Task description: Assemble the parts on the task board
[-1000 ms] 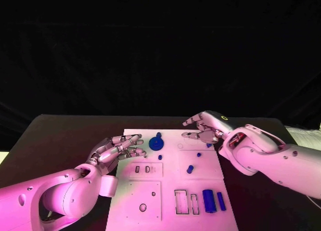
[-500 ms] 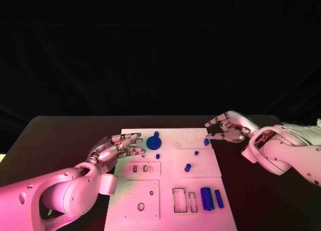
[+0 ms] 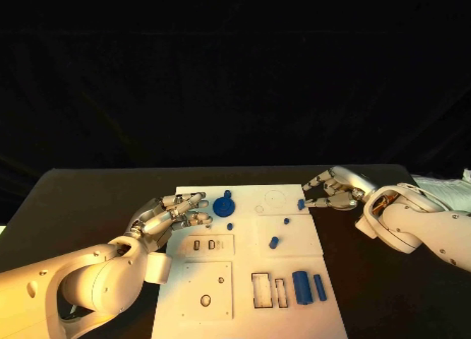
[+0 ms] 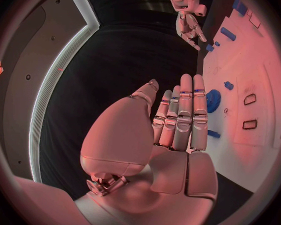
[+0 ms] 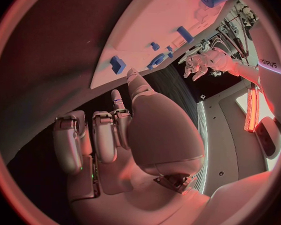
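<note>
The white task board (image 3: 246,265) lies in the middle of the black table. A blue gear (image 3: 223,206) sits near its far left corner. My left hand (image 3: 174,214) hovers over the board's left edge beside the gear (image 4: 212,100), fingers stretched out and holding nothing. A small blue part (image 3: 301,204) stands at the board's far right edge. My right hand (image 3: 334,191) is just off that edge, its fingertips close to the part (image 5: 117,64) with nothing between them. The left hand (image 4: 178,120) and right hand (image 5: 115,130) also appear from their own wrists.
Two small blue pegs (image 3: 230,227) (image 3: 286,221) and a short blue piece (image 3: 274,243) lie mid-board. A blue cylinder (image 3: 301,287) and a blue bar (image 3: 320,287) lie near the front right, beside two rectangular slots (image 3: 263,291). Bare black table surrounds the board.
My right hand has drawn back to the right, from over the board's far middle to just off its right edge. The small blue part stays on the board. The left hand has barely moved.
</note>
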### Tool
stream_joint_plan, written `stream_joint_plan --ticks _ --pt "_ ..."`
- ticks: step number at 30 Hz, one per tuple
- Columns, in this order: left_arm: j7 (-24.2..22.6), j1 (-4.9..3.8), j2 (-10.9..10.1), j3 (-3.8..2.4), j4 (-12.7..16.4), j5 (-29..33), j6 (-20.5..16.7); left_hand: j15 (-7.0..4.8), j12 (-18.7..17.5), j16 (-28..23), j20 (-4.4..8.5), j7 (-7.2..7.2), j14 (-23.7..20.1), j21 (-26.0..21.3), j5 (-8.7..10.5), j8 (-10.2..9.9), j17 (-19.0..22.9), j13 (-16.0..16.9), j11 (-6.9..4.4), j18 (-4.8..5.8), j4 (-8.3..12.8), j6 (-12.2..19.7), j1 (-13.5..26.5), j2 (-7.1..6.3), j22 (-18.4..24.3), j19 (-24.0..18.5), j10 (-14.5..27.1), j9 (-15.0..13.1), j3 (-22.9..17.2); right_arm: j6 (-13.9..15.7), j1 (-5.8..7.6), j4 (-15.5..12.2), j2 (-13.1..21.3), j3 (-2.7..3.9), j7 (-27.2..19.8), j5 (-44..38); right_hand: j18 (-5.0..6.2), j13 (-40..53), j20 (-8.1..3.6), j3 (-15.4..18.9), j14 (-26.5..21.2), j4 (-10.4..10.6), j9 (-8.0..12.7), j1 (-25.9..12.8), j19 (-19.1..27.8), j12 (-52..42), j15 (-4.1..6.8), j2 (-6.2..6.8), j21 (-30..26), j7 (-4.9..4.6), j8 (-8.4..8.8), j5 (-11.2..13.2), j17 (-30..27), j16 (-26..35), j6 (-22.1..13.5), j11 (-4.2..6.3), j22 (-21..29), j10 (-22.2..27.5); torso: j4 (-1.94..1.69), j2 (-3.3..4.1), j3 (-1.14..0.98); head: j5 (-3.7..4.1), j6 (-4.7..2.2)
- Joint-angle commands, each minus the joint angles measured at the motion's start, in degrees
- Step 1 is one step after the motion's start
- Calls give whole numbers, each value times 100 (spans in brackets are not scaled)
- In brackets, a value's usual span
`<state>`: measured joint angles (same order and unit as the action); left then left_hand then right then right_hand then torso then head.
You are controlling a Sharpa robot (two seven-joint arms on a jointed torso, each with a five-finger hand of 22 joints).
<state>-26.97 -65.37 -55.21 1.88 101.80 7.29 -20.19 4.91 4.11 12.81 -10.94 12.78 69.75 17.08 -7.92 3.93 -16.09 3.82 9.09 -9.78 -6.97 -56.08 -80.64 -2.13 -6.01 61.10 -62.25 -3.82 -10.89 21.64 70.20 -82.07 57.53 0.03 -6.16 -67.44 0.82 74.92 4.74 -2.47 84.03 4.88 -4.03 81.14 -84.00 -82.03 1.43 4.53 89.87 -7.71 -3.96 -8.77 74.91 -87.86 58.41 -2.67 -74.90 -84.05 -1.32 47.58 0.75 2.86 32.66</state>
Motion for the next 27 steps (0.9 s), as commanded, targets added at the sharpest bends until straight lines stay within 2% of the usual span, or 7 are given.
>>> stream_joint_plan --ticks 1,7,14,20,24,27 --pt "-83 -1 13 -2 3 1 130 15 -32 -37 -2 5 -34 -31 28 -17 -8 -4 -7 -56 31 37 22 17 7 -40 34 5 -4 -142 -29 55 -40 3 15 -197 -82 1079 16 22 495 -4 8 10 -600 -5 -24 -16 13 -35 33 -25 1003 -2 -5 -30 -1510 -311 1 2 -2 -18 19" --pt "-78 0 20 -2 7 1 128 15 -32 -37 -2 5 -34 -31 28 -17 -8 -4 -7 -56 31 37 22 17 7 -40 34 5 -4 -152 -60 108 -84 3 59 -261 -82 1085 21 -11 496 -41 8 61 -600 -14 -27 -81 13 -38 28 -12 1009 -4 2 -32 -1510 -315 -6 -2 9 -24 30" --pt "-79 0 13 -2 20 1 121 15 -32 -37 -2 5 -34 -31 28 -17 -8 -4 -7 -56 31 37 22 17 7 -40 34 5 -4 -221 -89 173 -161 3 89 -342 -82 1092 24 -53 498 -89 3 113 -600 -25 -27 -140 13 -37 15 15 1019 -8 44 -31 -1510 -319 14 -4 3 -36 39" --pt "-62 0 12 -2 25 1 113 14 -27 -43 -3 5 -38 -34 28 -14 -13 -3 -8 -58 46 37 14 23 11 -45 35 3 -16 -276 -97 197 -215 3 124 -393 -82 1105 22 -103 501 -120 -5 139 -600 -45 -23 -207 13 -30 0 58 1030 -12 116 -25 -1510 -327 -4 -5 8 -38 52" --pt "-59 0 15 -2 25 1 112 14 -27 -43 -3 5 -38 -34 28 -14 -13 -3 -8 -58 46 37 14 23 11 -45 35 3 -16 -311 -99 213 -246 4 165 -422 -82 1113 20 -137 502 -131 -7 143 -600 -59 -19 -251 13 -22 -4 83 1035 -14 155 -20 -1510 -333 -4 -5 7 -44 52" --pt "-57 0 17 -2 25 1 116 13 -28 -46 -3 6 -39 -35 27 -15 -16 -3 -8 -60 59 41 4 22 12 -46 39 4 -23 -324 -100 231 -259 4 183 -447 -82 1110 17 -157 501 -144 -9 154 -600 -52 -15 -268 13 -16 -8 90 1032 -13 183 -14 -1510 -331 -3 -7 8 -49 78"
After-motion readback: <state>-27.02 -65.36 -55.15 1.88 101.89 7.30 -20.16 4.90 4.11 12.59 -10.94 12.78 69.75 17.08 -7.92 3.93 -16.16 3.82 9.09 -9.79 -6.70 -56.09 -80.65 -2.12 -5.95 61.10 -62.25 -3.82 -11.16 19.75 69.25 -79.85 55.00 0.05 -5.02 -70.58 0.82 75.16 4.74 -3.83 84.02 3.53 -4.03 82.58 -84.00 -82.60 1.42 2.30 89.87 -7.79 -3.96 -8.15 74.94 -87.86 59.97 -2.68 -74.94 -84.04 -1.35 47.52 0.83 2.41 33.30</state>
